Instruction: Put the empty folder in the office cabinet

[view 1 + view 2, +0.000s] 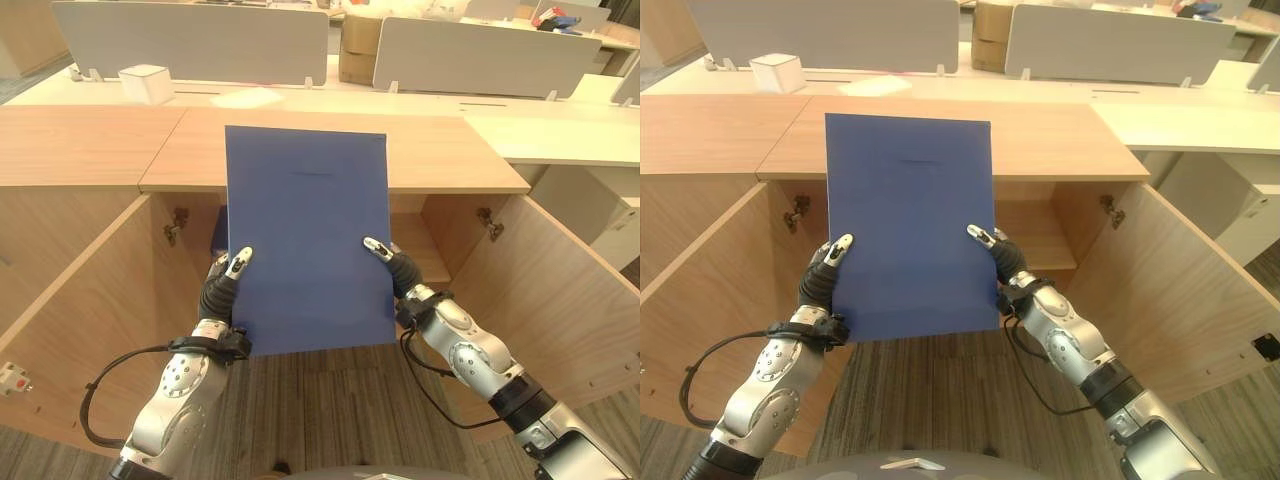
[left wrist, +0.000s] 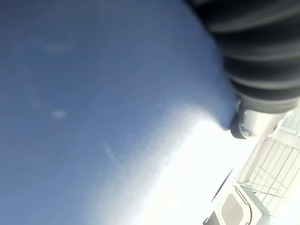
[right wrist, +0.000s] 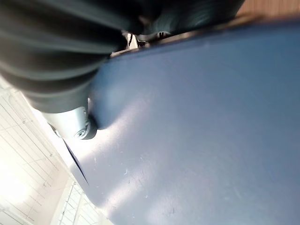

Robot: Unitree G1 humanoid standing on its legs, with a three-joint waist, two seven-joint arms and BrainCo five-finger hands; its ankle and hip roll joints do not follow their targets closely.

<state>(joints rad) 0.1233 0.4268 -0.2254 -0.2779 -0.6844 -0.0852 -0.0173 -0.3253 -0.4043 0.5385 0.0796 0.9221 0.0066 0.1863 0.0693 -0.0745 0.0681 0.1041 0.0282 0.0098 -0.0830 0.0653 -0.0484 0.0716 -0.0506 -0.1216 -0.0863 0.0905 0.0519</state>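
Left hand point(image 1: 222, 285) and right hand point(image 1: 392, 267) pinch the upright blue folder point(image 1: 308, 235), which screens the open cabinet point(image 1: 455, 160).

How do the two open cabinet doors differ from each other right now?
The left cabinet door carries a small white and red fitting at its lower outer corner; the right cabinet door has none in the left eye view. The right door swings out wider toward the camera. Both are light wood, open and hinged.

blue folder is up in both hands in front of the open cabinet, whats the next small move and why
Probably tip the blue folder forward and lower it toward the cabinet shelf. The left hand and right hand pinch its side edges, both doors stand open, and it sits above the opening.
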